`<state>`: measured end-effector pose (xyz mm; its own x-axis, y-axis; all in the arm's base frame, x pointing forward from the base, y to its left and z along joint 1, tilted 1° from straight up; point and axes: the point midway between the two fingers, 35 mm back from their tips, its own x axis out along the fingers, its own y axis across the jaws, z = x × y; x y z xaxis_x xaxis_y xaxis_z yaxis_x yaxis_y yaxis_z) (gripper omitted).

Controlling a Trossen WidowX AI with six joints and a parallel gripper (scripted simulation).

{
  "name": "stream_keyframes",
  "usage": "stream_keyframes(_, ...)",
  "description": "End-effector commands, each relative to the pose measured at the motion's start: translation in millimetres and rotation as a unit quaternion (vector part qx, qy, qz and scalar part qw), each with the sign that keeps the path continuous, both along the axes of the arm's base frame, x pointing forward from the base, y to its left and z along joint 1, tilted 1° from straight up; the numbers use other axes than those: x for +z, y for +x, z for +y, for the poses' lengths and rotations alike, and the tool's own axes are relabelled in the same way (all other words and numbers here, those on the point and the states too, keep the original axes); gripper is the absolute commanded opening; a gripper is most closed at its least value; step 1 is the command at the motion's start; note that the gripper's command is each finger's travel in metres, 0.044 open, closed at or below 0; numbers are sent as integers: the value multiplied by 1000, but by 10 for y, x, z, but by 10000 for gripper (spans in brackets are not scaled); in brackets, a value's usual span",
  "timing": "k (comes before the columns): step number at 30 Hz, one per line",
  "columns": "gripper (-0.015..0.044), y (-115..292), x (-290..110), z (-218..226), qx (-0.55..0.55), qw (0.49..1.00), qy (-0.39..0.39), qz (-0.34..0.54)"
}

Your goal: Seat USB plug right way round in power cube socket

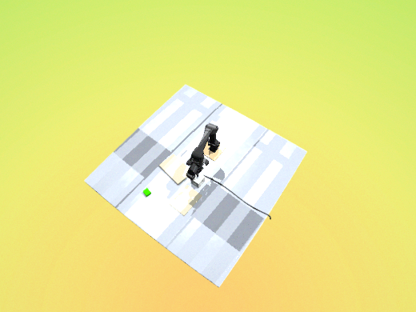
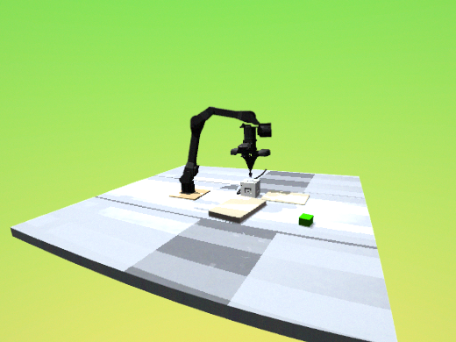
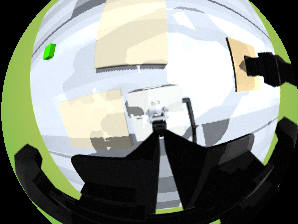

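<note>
The white power cube (image 1: 198, 182) (image 2: 250, 188) (image 3: 172, 100) stands upright on the table. My gripper (image 2: 250, 171) (image 3: 160, 134) points straight down just above the cube's top and is shut on the small dark USB plug (image 2: 250, 175) (image 3: 159, 123). In the wrist view a light, metal-looking part shows beyond the fingertips, over the cube's top. The socket is hidden or too small to make out, so I cannot tell how deep the plug sits or which way round it is. In the top view the arm hides the fingertips.
A black cable (image 1: 240, 198) (image 2: 261, 174) (image 3: 193, 122) runs beside the cube towards the table edge. A thick beige board (image 1: 174, 169) (image 2: 238, 209) (image 3: 131, 35) and a thinner one (image 1: 184, 202) (image 2: 286, 198) (image 3: 92, 116) lie near the cube. A green block (image 1: 146, 192) (image 2: 306, 220) (image 3: 49, 51) sits farther out.
</note>
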<state>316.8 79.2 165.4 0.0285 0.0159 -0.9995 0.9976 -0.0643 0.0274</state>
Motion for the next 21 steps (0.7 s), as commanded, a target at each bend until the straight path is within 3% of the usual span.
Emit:
stream_keyframes(1, 0, 2, -5, -9, 3, 1000, -2, -1)
stream_keyframes(21, 0, 1, -29, -13, 12, 1000, -3, -1)
